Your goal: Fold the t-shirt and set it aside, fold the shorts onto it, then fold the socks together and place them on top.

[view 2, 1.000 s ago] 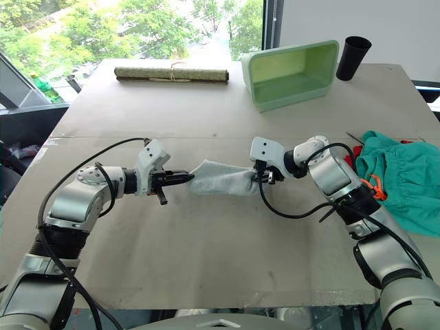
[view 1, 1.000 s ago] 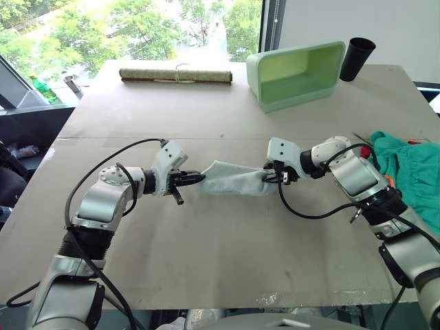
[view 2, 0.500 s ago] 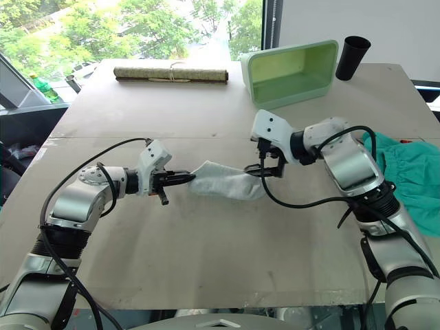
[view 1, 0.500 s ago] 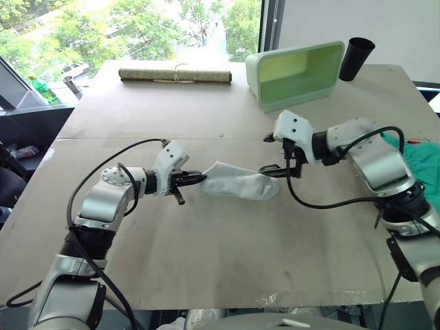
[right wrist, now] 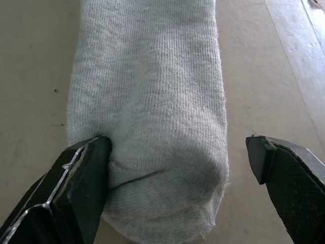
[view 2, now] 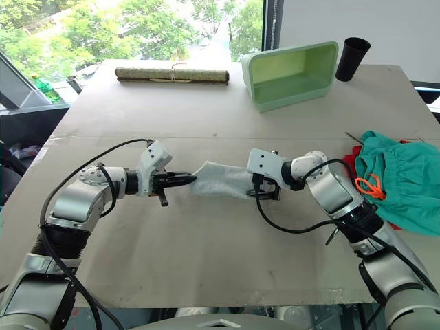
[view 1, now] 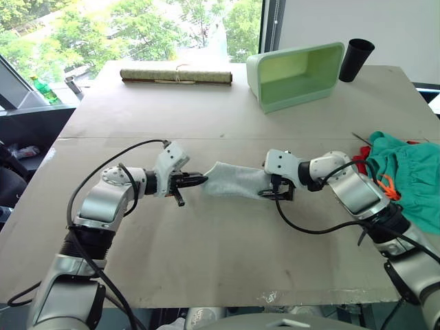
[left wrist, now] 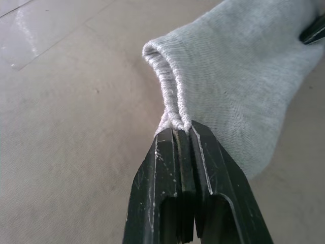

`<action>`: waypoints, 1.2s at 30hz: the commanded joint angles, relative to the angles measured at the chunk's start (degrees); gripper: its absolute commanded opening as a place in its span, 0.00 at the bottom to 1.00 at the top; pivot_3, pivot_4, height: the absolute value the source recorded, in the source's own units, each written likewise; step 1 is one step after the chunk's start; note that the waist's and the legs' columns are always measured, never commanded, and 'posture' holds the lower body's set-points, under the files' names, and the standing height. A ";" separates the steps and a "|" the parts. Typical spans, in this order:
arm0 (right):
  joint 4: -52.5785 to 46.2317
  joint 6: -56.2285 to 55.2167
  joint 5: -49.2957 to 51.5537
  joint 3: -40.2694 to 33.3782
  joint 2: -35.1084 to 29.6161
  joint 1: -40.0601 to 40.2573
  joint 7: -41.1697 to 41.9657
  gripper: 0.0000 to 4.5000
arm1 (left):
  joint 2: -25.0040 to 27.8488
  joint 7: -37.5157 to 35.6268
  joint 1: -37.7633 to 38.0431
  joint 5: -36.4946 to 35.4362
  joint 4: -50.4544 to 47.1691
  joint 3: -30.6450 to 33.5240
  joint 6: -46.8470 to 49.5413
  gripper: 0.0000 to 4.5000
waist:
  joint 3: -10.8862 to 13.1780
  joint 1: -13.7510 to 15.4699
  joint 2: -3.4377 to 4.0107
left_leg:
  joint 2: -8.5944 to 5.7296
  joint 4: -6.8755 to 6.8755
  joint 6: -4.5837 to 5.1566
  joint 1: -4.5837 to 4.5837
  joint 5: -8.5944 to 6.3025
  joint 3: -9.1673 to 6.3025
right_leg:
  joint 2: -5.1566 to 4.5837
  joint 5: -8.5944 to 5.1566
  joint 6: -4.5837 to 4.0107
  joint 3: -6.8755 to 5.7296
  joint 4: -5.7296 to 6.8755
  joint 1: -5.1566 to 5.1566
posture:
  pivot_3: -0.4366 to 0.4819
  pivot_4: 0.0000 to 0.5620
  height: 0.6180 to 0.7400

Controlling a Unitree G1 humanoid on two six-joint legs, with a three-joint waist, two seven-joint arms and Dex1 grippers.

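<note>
Moved: your right gripper point(right wrist: 172, 168) has dropped from above the socks point(view 1: 237, 180) back to their toe end.
Left gripper point(left wrist: 185, 134): you're clamped tight on the cuff.
Socks: mid-table point(view 1: 206, 254), stretched between your grippers.
Right gripper: fingers spread wide, straddling the toe, one pad point(right wrist: 89, 162) touching.
Shorts point(view 2: 402, 175): table's right edge, over the t-shirt point(view 2: 352, 157).

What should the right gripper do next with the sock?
Probably close the right gripper. Its jaws stand open around the toe end of the light grey knit socks, one finger touching the fabric, the other apart. The left gripper already pinches the cuff end, so both ends could then be brought together.
</note>
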 commanded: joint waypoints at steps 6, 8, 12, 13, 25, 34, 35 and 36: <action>-3.50 5.17 6.69 -6.75 0.26 0.94 1.63 0.99 | 8.36 -11.41 -3.56 -5.29 5.04 8.45 -4.44 0.00 | 0.05 0.12 0.05 | 0.01 -0.04 -0.01 -0.06 -0.01 -0.03 | 0.00 -0.01 -0.01 -0.01 -0.04 -0.06 | 0.48 0.27 1.00; -4.12 6.11 7.91 -7.44 0.24 0.79 1.81 0.99 | 8.50 -12.66 -4.93 -5.81 6.16 9.05 -5.25 0.00 | 0.06 0.19 0.05 | 0.00 -0.04 -0.01 -0.08 -0.01 -0.04 | -0.01 0.00 -0.01 -0.03 -0.07 -0.06 | 0.48 0.27 1.00; -4.27 6.59 8.35 -7.65 -0.21 0.69 1.57 0.99 | 7.96 -13.85 -6.91 -5.63 6.85 7.91 -4.27 0.00 | 0.06 0.05 0.05 | 0.00 -0.04 0.00 -0.08 -0.01 -0.04 | 0.00 0.00 -0.01 -0.03 -0.07 -0.06 | 0.48 0.27 1.00; -4.24 6.56 8.17 -7.47 -0.38 0.75 1.40 0.99 | 6.99 -12.38 -7.25 -4.33 7.17 6.72 -4.42 0.00 | 0.06 0.03 0.05 | 0.00 -0.04 0.00 -0.09 -0.01 -0.04 | 0.00 0.00 -0.01 -0.03 -0.06 -0.06 | 0.48 0.27 1.00; -6.12 16.76 17.41 -15.06 8.23 -0.81 -4.83 0.99 | 3.76 -8.93 -5.53 -2.52 3.34 2.67 -2.86 0.00 | 0.08 -0.05 0.06 | 0.01 -0.07 0.02 -0.10 0.01 -0.02 | 0.03 0.00 -0.01 -0.02 -0.02 -0.05 | 0.48 0.27 1.00; 8.83 11.37 13.28 -12.56 15.79 -3.74 -11.67 0.99 | 4.44 -8.22 -5.33 -2.78 2.70 3.11 -2.32 0.00 | 0.08 -0.01 0.07 | -0.03 -0.07 0.02 -0.09 0.01 -0.01 | 0.04 0.00 -0.01 -0.02 -0.02 -0.07 | 0.48 0.27 1.00; 10.03 10.83 12.40 -12.15 15.80 -4.07 -12.27 0.94 | 4.62 -8.19 -5.21 -2.82 2.57 3.28 -2.27 0.00 | 0.08 -0.04 0.07 | -0.03 -0.07 0.02 -0.09 0.01 -0.01 | 0.04 0.00 0.00 -0.02 -0.02 -0.08 | 0.48 0.27 1.00; 10.78 10.52 11.89 -11.93 15.80 -4.29 -12.60 0.88 | 4.75 -8.17 -5.11 -2.86 2.46 3.39 -2.22 0.00 | 0.09 -0.09 0.07 | -0.03 -0.07 0.02 -0.09 0.01 -0.01 | 0.04 0.00 0.00 -0.02 -0.02 -0.07 | 0.48 0.27 1.00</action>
